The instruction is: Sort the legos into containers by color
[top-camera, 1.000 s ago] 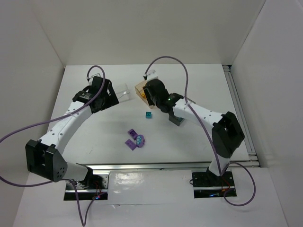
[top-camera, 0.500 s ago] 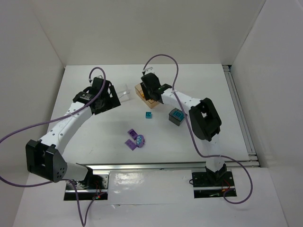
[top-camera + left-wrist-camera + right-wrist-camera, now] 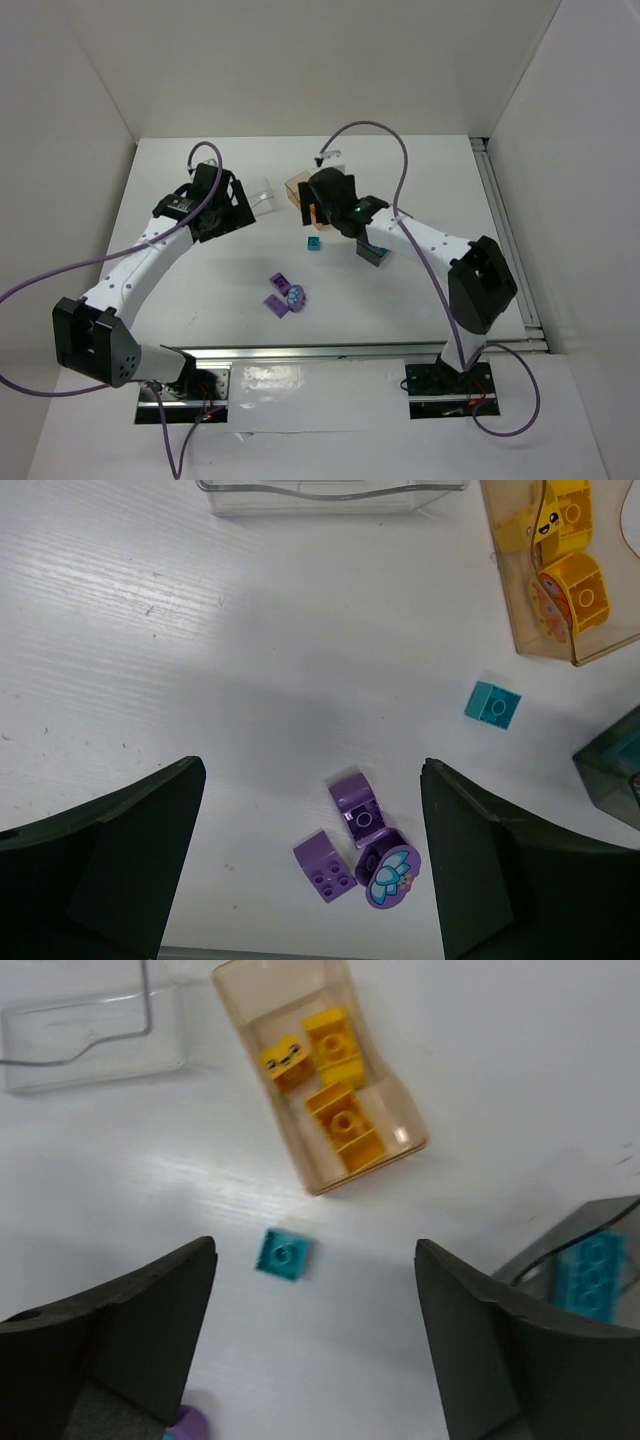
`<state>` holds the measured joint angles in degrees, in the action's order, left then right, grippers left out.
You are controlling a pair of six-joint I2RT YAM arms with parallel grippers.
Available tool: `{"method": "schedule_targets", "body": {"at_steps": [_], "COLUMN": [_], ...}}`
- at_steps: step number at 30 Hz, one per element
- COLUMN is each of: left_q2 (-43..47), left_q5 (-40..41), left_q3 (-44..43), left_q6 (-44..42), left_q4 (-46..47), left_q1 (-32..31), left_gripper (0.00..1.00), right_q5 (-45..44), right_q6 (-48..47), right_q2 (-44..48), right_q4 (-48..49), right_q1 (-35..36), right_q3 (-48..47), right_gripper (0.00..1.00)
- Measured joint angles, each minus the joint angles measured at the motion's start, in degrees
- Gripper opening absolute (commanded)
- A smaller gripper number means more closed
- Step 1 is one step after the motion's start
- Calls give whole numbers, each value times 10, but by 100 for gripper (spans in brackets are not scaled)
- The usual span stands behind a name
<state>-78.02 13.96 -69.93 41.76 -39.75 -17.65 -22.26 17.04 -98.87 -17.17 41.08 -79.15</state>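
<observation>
The top external camera looks down from above and behind the arm bases, taking in the whole white table (image 3: 420, 290). Each wrist camera looks down at a slant at the tabletop from much nearer, both at a similar height. Both wrist views share the amber-orange see-through rectangular bin (image 3: 615, 550) (image 3: 265, 990), the small cyan square brick (image 3: 492, 704) (image 3: 284, 1254) and the clear whitish plastic bin (image 3: 330, 495) (image 3: 90, 1050).

no words, numbers or brand marks can be read anywhere. the only printed marks are pictures: a small black face on a yellow brick (image 3: 283, 1063) lying in the amber bin (image 3: 265, 995), toward 12 o'clock in the right wrist view, and a blue petal pattern on the round purple piece (image 3: 390, 872), toward 5 o'clock in the left wrist view.
</observation>
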Motion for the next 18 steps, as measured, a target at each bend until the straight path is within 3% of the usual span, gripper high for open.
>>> {"method": "schedule_targets", "body": {"at_steps": [5, 10, 18], "left_q2": [0, 0, 0], "left_q5": [-6, -7, -7], "left_q3": [0, 7, 11], "left_q6": [-2, -11, -11], "left_q4": [1, 3, 3], "left_q1": [0, 0, 0], "left_gripper": [95, 95, 95], "right_q5": [-2, -9, -9], "right_q6": [82, 136, 175], "right_q2": [-50, -119, -192], "right_q4": [-7, -16, -24], "right_q1": [49, 48, 40], "right_q3": [12, 13, -16], "right_gripper": [94, 93, 73]}}
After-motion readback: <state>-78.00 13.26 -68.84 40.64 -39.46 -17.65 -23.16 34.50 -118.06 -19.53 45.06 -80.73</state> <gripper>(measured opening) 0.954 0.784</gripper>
